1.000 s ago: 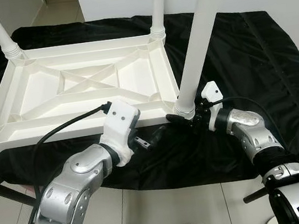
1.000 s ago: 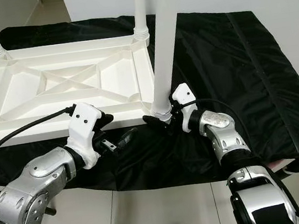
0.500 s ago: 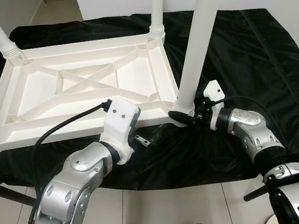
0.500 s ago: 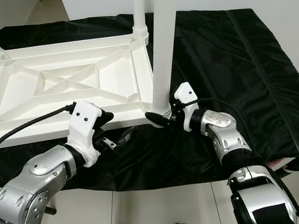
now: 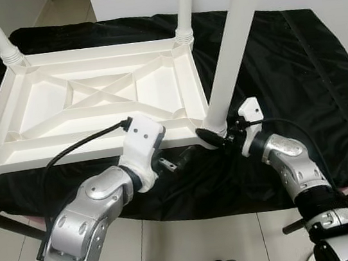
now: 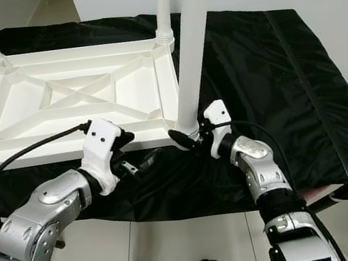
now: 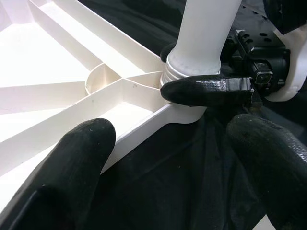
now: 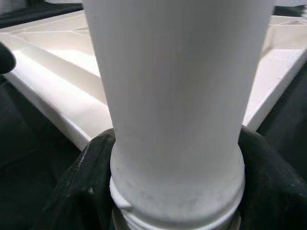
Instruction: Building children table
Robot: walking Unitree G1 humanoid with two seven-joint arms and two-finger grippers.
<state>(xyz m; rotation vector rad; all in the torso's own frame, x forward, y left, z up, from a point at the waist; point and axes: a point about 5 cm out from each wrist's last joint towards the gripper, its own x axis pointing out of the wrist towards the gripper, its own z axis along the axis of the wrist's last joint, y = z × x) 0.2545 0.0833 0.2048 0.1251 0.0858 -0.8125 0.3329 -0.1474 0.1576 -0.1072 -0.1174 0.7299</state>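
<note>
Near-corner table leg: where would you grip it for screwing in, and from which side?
Low, at the leg's ribbed collar above the upturned tabletop's corner socket, coming level from the open outer side. The leg is round and upright, so fingers straddle it, as the right gripper does.

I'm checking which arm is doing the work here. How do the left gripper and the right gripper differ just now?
The right gripper is shut on the near-right leg at its threaded base, at the corner of the upside-down tabletop; the left gripper is open and holds nothing. The right one touches the leg; the left one hangs off the tabletop's near edge, over the black cloth, pointing toward that corner. Both have black fingers and sit low by the near edge.
</note>
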